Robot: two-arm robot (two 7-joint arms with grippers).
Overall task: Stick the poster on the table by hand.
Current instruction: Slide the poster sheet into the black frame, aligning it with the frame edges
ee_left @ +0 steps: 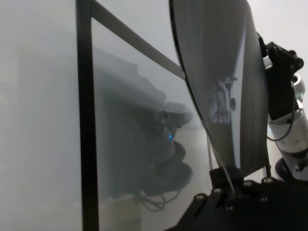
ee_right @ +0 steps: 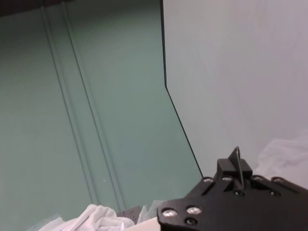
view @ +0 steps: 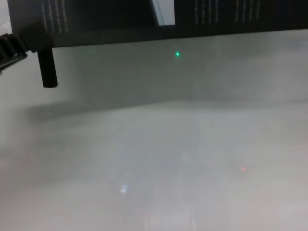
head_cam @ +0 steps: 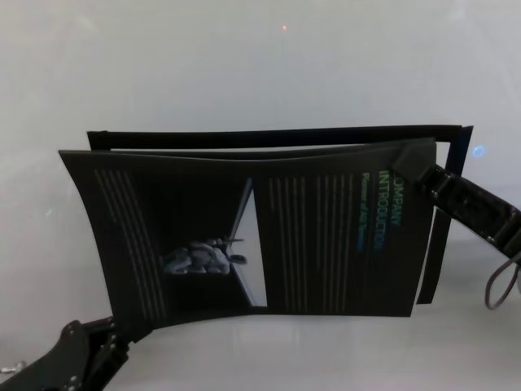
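Note:
The poster [head_cam: 309, 236] is a black sheet with pale text columns, a white slanted strip and a bluish picture, held bowed above the table [head_cam: 244, 65]. My left gripper [head_cam: 114, 330] is shut on its near left corner. My right gripper [head_cam: 419, 175] is shut on its far right corner. In the left wrist view the curved poster [ee_left: 216, 57] rises from my left gripper [ee_left: 226, 190], with the right gripper [ee_left: 281, 67] farther off. In the right wrist view the right gripper [ee_right: 237, 173] pinches the sheet's thin edge. The chest view shows the poster's lower edge [view: 120, 19] over the table [view: 168, 144].
A thin black frame [head_cam: 277, 133] lies behind the poster, with one side running down at the right [head_cam: 440, 244]. In the left wrist view it shows as an upright bar [ee_left: 85, 120]. White cloth [ee_right: 91, 219] lies near the right gripper. A cable loop [head_cam: 501, 285] hangs from the right arm.

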